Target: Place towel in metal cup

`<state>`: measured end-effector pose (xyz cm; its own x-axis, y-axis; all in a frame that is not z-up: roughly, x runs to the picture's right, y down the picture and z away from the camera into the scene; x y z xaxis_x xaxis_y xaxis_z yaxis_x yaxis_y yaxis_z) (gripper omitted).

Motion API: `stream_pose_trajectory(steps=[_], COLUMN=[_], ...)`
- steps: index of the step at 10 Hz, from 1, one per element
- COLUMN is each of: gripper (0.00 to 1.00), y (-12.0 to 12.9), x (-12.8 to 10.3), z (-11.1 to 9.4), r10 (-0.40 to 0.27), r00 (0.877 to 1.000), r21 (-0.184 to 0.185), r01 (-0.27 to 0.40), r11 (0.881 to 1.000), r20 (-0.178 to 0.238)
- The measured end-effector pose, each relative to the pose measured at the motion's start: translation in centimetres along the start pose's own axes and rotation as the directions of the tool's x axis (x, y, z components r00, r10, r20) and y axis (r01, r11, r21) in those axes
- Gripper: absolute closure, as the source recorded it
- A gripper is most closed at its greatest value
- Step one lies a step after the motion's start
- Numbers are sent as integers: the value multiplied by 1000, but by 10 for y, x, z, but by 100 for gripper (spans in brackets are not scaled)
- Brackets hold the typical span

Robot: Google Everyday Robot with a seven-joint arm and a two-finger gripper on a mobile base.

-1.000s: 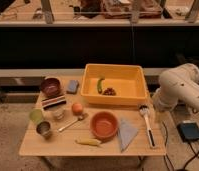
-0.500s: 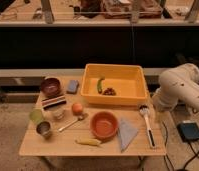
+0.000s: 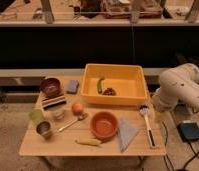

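Nothing moved: towel (image 3: 126, 132) flat (right of bowl (image 3: 104, 125)), hand (image 3: 159, 102) beside table (image 3: 53, 146), grip state unreadable.

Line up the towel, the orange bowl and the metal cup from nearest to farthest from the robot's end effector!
The end effector hangs beside the table, on its right.
1. Towel, front right, nearest.
2. Orange bowl, front middle.
3. Metal cup, front left, farthest.
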<state>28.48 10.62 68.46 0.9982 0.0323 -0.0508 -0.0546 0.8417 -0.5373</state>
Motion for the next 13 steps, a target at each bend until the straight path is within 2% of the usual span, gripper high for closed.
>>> stream_pose_trajectory(steps=[5, 7, 10, 11, 13], gripper=[35, 35, 35, 35, 35], y=[0, 9, 36, 47, 56], x=[0, -7, -34, -45, -51], z=[0, 6, 43, 55, 70], r10=[-3, -31, -90, -108, -114], r00=[1000, 999, 990, 986, 983], r21=[2, -17, -50, -63, -83], r01=[3, 32, 96, 117, 127], r11=[1000, 999, 994, 991, 988], r20=[1, 36, 108, 125, 146])
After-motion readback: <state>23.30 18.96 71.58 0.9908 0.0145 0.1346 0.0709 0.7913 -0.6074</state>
